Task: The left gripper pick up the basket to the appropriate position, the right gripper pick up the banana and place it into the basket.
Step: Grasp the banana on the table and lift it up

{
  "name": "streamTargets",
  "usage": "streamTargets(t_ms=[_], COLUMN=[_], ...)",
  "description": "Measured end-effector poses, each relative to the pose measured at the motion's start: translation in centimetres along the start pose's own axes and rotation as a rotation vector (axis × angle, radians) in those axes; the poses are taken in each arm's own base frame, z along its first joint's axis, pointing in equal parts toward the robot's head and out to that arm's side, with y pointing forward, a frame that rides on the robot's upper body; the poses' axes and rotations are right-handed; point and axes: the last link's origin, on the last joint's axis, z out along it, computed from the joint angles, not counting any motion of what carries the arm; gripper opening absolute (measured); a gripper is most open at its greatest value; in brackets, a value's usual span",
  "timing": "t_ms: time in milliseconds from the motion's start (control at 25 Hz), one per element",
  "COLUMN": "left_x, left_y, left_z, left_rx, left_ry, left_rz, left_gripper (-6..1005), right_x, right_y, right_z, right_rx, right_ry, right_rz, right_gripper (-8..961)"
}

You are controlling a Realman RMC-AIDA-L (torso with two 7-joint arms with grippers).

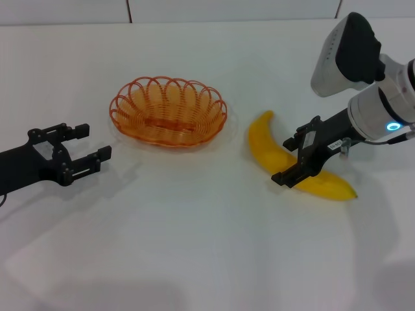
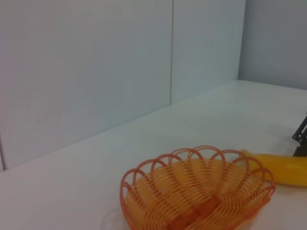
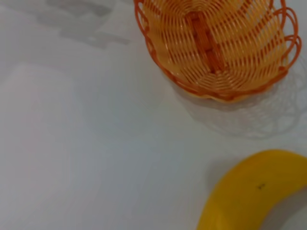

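The orange wire basket (image 1: 168,111) stands empty on the white table, left of the middle; it also shows in the left wrist view (image 2: 192,191) and the right wrist view (image 3: 216,43). The yellow banana (image 1: 262,139) lies flat to the basket's right, also seen in the left wrist view (image 2: 283,168) and the right wrist view (image 3: 254,196). My right gripper (image 1: 282,163) is open and low over the banana's middle, one finger on each side. A bit of it shows at the edge of the left wrist view (image 2: 301,139). My left gripper (image 1: 92,142) is open and empty, left of the basket and apart from it.
The white table (image 1: 194,246) stretches to a pale wall (image 2: 96,72) behind the basket. The right arm's silver-white wrist (image 1: 382,103) hangs over the table's right side.
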Motion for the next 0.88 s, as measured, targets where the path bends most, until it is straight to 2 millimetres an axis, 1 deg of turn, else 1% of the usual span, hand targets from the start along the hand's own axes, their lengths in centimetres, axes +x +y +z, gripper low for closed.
streamTargets(t_ms=[560, 800, 880], left_x=[0.05, 0.06, 0.07], left_y=[-0.02, -0.03, -0.03], left_z=[0.01, 0.02, 0.03], left_rx=[0.001, 0.001, 0.001], left_ry=[0.003, 0.002, 0.003], left_rz=[0.0, 0.0, 0.0], left_gripper=[668, 668, 668], right_x=[0.06, -0.04, -0.16], right_y=[0.0, 0.03, 0.02], right_z=[0.02, -0.01, -0.03], right_rx=[0.0, -0.004, -0.003], right_ry=[0.012, 0.013, 0.012], right_rz=[0.004, 0.012, 0.016], right_gripper=[848, 740, 663])
